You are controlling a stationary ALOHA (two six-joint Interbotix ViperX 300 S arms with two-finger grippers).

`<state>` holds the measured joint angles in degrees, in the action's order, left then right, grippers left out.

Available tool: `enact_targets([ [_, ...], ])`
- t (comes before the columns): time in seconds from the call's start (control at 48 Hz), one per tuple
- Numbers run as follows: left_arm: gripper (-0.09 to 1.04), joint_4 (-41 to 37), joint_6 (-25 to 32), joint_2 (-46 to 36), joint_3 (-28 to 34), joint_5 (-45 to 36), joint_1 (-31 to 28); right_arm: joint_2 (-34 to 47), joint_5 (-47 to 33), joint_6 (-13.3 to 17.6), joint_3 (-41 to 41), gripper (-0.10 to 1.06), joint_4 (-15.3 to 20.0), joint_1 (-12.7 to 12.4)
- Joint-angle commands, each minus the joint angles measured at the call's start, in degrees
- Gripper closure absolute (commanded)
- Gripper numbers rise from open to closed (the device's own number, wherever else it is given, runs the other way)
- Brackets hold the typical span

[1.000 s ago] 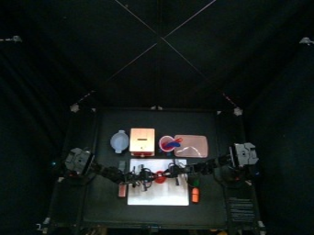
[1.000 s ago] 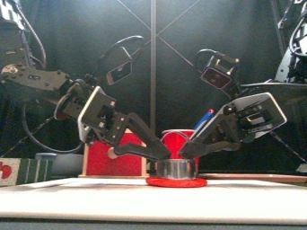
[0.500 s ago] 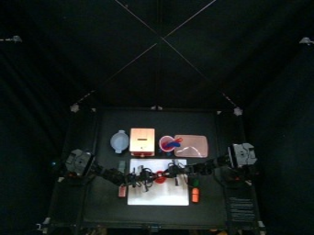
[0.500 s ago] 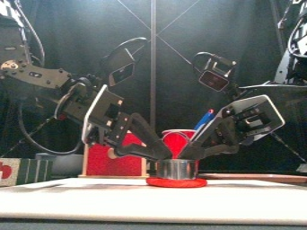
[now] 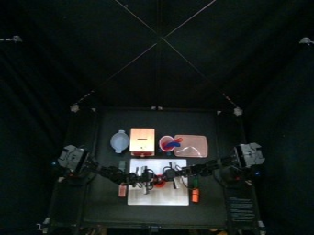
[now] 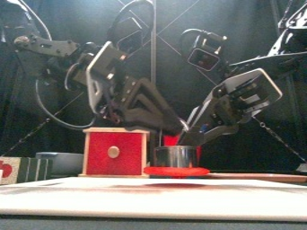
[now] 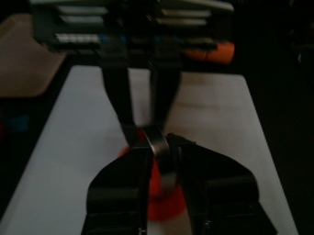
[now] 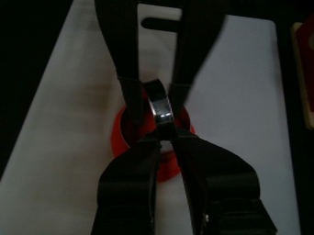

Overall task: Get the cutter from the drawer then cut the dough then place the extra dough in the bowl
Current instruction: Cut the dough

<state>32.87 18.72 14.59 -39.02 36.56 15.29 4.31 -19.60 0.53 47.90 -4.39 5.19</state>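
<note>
Two grippers (image 7: 157, 144) (image 8: 161, 128) pinch the cutter (image 6: 177, 156) (atop dough (image 6: 178, 171)).

— What sort of place do we have here?
— We take it for a robot lab, a test booth and no kitchen: black curtains (image 5: 157, 55) close in a small black table (image 5: 105, 207).
— And the kitchen things?
— We see a few: a white cutting board (image 5: 157, 195), a wooden box (image 5: 142, 138), a pink tray (image 5: 200, 145), with the left arm (image 6: 72, 63) and the right arm (image 6: 258, 81) above them.
</note>
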Motion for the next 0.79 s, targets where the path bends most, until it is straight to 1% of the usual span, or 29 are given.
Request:
enact_targets([
  [0.021,0.21,-0.97,0.09,-1.05,1.76,0.44,-0.26,-1.49,0.00,0.53,-1.32,0.33,0.35,-0.35],
  [0.104,0.13,-0.88,0.09,-0.79,1.67,0.53,-0.62,-1.58,0.00,0.62,-1.49,0.28,0.62,-0.26],
  [0.229,0.07,-1.05,0.18,-1.05,1.41,0.53,-1.05,-1.85,0.18,0.62,-1.85,0.23,0.97,-0.18],
  [0.521,0.06,-1.76,0.35,-2.55,-0.35,0.97,-1.67,-1.93,3.87,0.70,-3.52,0.23,1.49,0.00],
  [0.792,0.08,-1.58,-0.09,-5.80,-4.75,1.32,-1.67,-2.55,11.51,0.70,-5.63,0.23,1.85,0.09],
])
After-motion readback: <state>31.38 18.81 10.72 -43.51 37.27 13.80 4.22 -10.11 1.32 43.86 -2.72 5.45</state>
